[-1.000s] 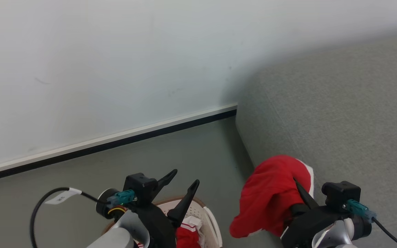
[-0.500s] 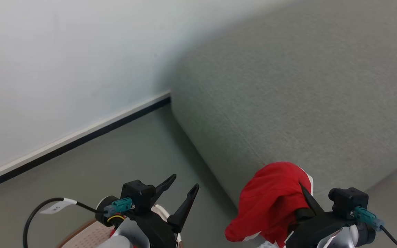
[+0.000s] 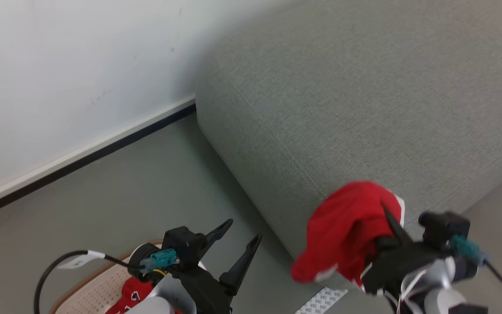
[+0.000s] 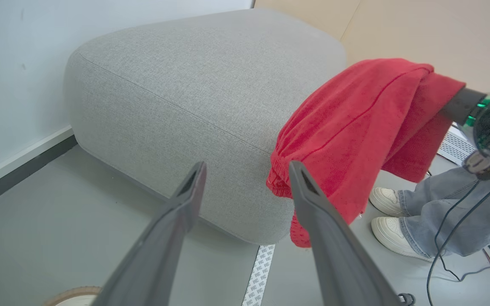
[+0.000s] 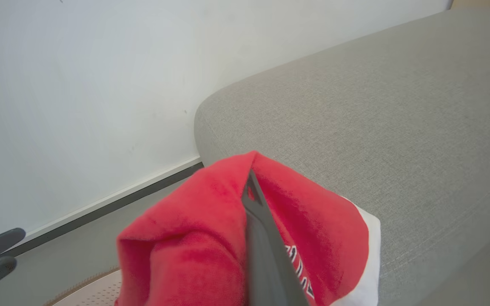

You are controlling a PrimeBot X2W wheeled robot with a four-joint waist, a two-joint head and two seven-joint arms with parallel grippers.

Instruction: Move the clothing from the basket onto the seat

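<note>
Grey seat (image 3: pixel 364 87) looms larger now; right fingers (image 3: pixel 392 222) apparently pinch clothing (image 3: pixel 347 226), left fingers (image 3: pixel 243 257) spread.

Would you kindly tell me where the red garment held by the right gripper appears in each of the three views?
Head view: red garment at lower right, before the grey seat.
Left wrist view: right of centre, hanging by the seat's corner.
Right wrist view: bottom centre, close to the camera.
Shared landmark: the grey seat, behind the garment in all three.
</note>
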